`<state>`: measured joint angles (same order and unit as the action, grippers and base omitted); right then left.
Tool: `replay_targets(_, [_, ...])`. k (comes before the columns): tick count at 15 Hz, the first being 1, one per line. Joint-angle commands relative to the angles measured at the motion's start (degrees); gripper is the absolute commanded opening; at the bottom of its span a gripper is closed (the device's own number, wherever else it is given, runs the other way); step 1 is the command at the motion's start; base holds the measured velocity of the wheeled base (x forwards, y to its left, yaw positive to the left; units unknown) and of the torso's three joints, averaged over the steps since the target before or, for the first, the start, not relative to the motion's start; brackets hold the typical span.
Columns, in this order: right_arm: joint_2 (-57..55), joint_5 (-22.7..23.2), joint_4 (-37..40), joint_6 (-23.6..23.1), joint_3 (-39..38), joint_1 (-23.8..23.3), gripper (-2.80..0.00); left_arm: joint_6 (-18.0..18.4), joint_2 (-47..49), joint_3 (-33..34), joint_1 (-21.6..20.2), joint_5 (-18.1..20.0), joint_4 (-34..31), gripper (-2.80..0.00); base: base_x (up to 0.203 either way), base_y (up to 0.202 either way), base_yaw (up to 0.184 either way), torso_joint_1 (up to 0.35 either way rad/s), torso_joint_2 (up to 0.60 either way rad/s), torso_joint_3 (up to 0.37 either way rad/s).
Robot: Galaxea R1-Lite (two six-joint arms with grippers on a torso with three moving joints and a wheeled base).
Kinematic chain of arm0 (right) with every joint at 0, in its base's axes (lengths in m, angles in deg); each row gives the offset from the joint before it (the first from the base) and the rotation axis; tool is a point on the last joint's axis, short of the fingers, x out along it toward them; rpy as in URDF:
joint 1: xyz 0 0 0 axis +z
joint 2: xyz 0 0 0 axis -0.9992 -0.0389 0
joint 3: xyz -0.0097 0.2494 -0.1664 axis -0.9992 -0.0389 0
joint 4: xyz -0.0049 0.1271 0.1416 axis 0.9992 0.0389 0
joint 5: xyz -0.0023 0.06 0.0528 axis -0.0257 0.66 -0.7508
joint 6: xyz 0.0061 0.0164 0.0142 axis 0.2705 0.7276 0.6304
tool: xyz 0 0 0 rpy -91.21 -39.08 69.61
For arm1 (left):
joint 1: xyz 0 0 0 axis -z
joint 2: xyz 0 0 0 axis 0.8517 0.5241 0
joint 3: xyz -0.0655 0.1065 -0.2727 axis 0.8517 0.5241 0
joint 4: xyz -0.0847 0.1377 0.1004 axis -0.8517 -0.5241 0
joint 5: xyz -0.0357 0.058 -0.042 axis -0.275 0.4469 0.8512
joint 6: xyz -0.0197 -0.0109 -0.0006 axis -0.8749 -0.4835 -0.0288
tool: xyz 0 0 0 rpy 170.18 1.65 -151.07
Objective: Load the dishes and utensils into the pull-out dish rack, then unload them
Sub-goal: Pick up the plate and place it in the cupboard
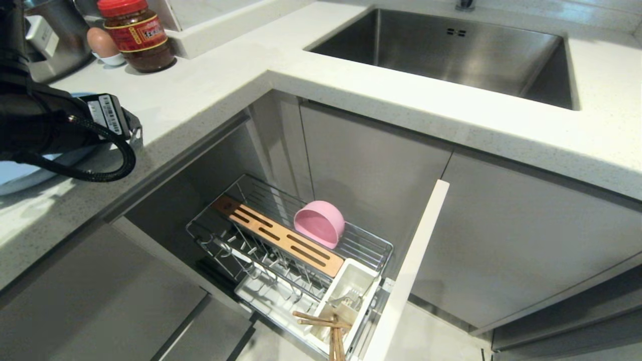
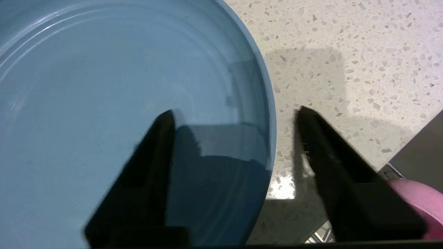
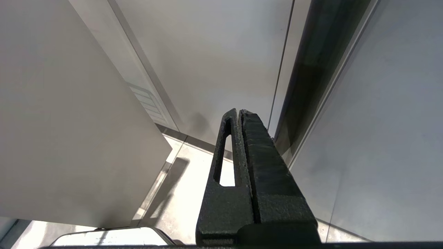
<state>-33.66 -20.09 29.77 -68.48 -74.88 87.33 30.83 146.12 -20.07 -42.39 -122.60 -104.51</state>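
L hand astride rim | plate: round, shallow, light-blue, on counter

Bright overhead light, soft shadows, sharp

Black left arm with white barcode stickers and looped braided black cable. Left gripper: 2 smooth black tapered fingers. Right gripper: 2 rough-textured black fingers, 1 with long slot.
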Motion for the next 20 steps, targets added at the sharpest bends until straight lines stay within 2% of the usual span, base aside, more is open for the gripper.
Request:
replay_targets(1, [0.2,0.0,0.0,0.0,0.0,0.0,-2.80,0.0,-0.2,0.3,0.0,-0.2,-0.4,-2.80,0.000,0.000,0.000,0.000,0.00,0.000])
replay_targets(8, [0.2,0.0,0.0,0.0,0.0,0.0,-2.80,0.3,-1.3,1.2,0.1,0.1,-0.5,-2.80,0.000,0.000,0.000,0.000,0.00,0.000])
replay_targets(15, [0.2,0.0,0.0,0.0,0.0,0.0,-2.80,1.8,-8.6,1.9,0.6,0.3,1.0,-2.80,0.000,0.000,0.000,0.000,0.00,0.000])
replay_targets(20, [0.2,0.0,0.0,0.0,0.0,0.0,-2.80,5.2,-11.7,2.1,1.7,0.4,18.6,-2.80,0.000,0.000,0.000,0.000,0.00,0.000])
